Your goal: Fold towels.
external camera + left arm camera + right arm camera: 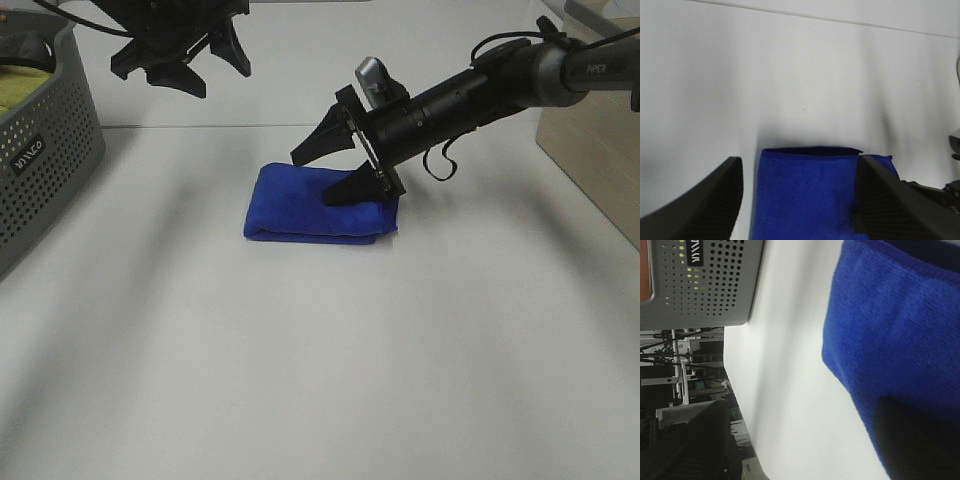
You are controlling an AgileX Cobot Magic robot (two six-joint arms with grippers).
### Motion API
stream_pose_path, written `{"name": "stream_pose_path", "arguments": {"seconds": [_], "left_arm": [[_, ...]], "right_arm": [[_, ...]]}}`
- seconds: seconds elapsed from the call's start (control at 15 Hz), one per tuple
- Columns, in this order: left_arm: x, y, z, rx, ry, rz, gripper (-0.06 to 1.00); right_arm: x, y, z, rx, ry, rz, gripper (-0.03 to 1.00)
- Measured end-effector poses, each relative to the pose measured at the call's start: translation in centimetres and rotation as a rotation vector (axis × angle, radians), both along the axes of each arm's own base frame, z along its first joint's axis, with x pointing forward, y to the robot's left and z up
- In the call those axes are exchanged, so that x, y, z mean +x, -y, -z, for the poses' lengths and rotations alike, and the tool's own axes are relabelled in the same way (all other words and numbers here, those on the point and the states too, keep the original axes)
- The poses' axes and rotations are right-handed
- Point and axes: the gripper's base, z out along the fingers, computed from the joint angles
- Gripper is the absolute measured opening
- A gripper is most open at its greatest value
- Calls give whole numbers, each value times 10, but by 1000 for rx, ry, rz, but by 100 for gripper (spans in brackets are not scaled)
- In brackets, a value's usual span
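Note:
The royal-blue towel (pixel 300 205) lies folded into a thick rectangle on the white table, a little behind its middle. My right gripper (pixel 335 168) reaches in from the right and is open. Its lower finger (pixel 352 189) hovers over the towel's right part and the other finger stands raised above the cloth. The right wrist view shows the towel (pixel 895 335) filling the space by one dark finger (pixel 915 440). My left gripper (pixel 185 55) hangs open high over the table's back left. Its wrist view looks down on the towel (pixel 805 195) between both fingers (pixel 700 205).
A grey perforated basket (pixel 45 150) stands at the left edge, with a yellow-green cloth (pixel 18 88) inside it; it also shows as a basket (pixel 700 280) in the right wrist view. A tan box (pixel 600 160) stands at the right edge.

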Motion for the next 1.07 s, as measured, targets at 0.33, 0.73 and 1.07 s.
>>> {"name": "stream_pose_path", "arguments": {"seconds": [0.33, 0.73, 1.07], "left_arm": [[-2, 0, 1, 5, -26, 13, 62], [-32, -13, -51, 149, -20, 115, 62], [-73, -41, -128, 364, 101, 84, 62]], "right_arm": [[6, 18, 4, -4, -6, 37, 77], [-11, 39, -111, -310, 209, 12, 77], [-55, 73, -215, -617, 386, 134, 77]]}}
